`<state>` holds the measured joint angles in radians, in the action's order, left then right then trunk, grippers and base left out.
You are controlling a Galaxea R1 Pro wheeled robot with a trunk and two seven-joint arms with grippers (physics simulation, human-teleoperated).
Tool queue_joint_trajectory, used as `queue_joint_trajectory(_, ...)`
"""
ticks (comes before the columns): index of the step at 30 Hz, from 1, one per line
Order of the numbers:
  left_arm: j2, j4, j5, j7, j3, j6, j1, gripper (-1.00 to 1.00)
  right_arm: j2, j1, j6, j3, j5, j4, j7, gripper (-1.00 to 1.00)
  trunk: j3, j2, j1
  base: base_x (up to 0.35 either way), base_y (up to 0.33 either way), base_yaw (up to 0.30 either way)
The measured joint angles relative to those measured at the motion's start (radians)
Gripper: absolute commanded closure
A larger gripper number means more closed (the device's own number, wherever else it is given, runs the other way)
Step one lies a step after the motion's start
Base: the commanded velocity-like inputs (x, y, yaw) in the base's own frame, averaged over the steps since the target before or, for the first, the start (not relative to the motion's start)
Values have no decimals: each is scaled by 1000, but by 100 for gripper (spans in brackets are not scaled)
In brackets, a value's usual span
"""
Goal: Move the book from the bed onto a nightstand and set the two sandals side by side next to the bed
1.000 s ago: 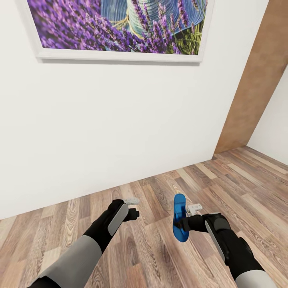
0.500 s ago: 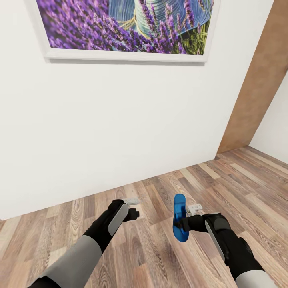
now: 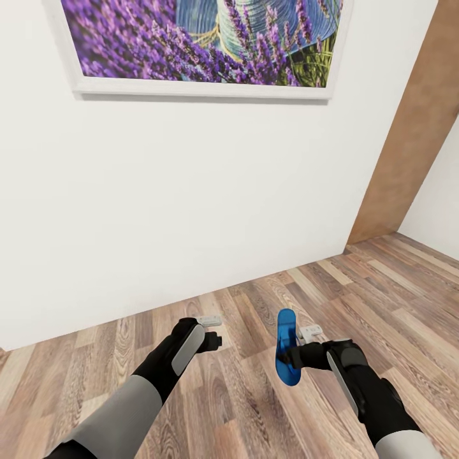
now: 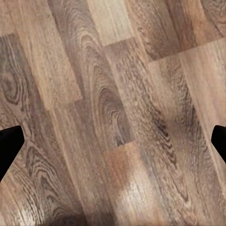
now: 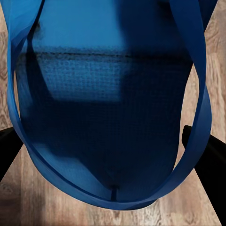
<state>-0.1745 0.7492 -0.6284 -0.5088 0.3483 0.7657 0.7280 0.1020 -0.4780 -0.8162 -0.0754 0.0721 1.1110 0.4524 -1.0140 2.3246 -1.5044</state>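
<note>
Right gripper (image 3: pixel 294 356): black, pinched on one bright blue flip-flop sandal (image 3: pixel 286 347), which it carries clear of the floor, sole turned on edge. In the right wrist view the blue textured sole and thong strap (image 5: pixel 195 84) sit between the two dark fingers (image 5: pixel 209 155).

Left gripper (image 3: pixel 215 331): black, fingers spread wide, nothing between them; in the left wrist view its fingertips (image 4: pixel 9 146) show at opposite edges over bare planks.

White wall (image 3: pixel 191 191): plain, directly ahead of the robot.

Brown wood-plank floor (image 3: pixel 255 395): beneath both arms, meeting the wall at a slanted line.

Brown wooden door panel (image 3: pixel 414 127): at the far right, beside the wall's corner.

Framed purple lavender picture (image 3: pixel 204 44): white frame, hung high on the wall.

Changes against the earlier frames: the whole view has swung slightly since one second ago, so the picture and door panel sit a little further right and the picture's frame at about the same height; since half a second ago the shift is barely noticeable. Both arms and the sandal keep the same pose relative to the robot, the grip unchanged.
</note>
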Motion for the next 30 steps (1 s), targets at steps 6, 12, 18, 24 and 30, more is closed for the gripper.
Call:
queue_joint_trajectory(6,0,0,0,0,0,0,0,-100,0,0,0,-5,0,0,0,100,-4,0,0,0,2,55)
queue_joint_trajectory(12,0,0,0,0,0,0,0,-100,0,0,0,-15,0,0,0,100,-9,0,0,0,1,88)
queue_joint_trajectory(18,0,0,0,0,0,0,0,-100,0,0,0,-19,0,1,0,100,-15,0,0,0,0,93)
queue_joint_trajectory(24,0,0,0,0,0,0,0,-100,0,0,0,-21,-1,0,0,100,-20,0,0,0,0,89)
queue_joint_trajectory(30,0,0,0,0,0,0,0,-100,0,0,0,-22,-1,0,0,100,-25,0,0,0,0,84)
